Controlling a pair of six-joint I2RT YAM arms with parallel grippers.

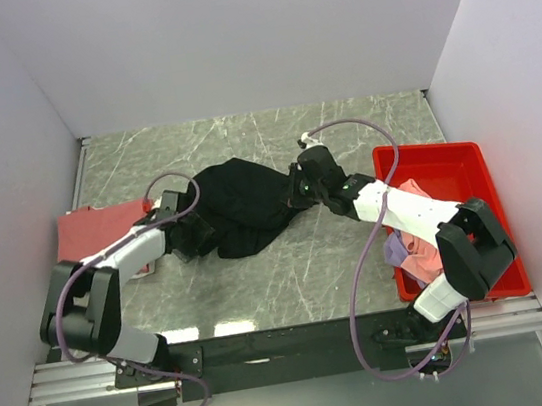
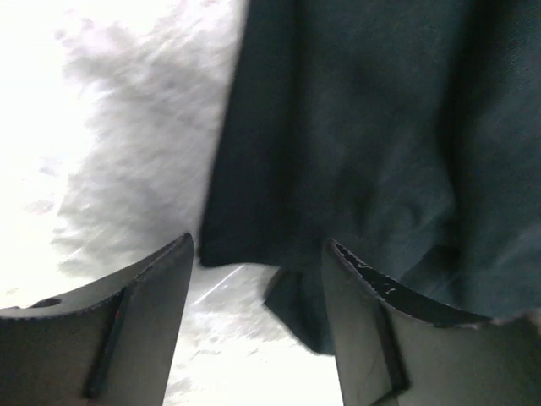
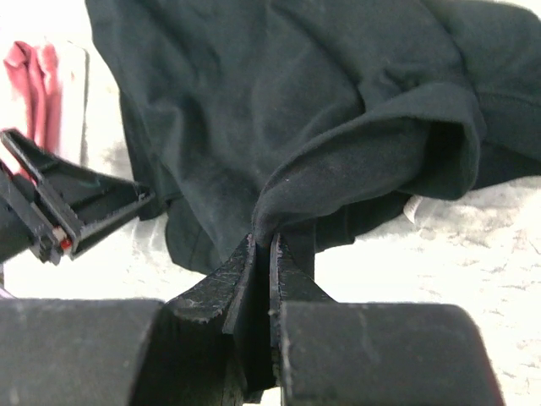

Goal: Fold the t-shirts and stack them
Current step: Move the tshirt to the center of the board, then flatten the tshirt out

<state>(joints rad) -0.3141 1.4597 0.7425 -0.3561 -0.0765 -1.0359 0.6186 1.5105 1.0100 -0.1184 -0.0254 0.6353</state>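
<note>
Reaching in from both lower corners of the top view, your two arms meet at the black t-shirt, which lies crumpled mid-frame on the table; the right gripper has its jaws pressed together on a raised fold of that cloth; the left gripper stands spread wide over the shirt's hem, holding nothing; you have four shirts in sight: the black one, a salmon-red shirt lying flat at the left edge, and a pink shirt and a lavender shirt bunched in the red bin at the right.
</note>
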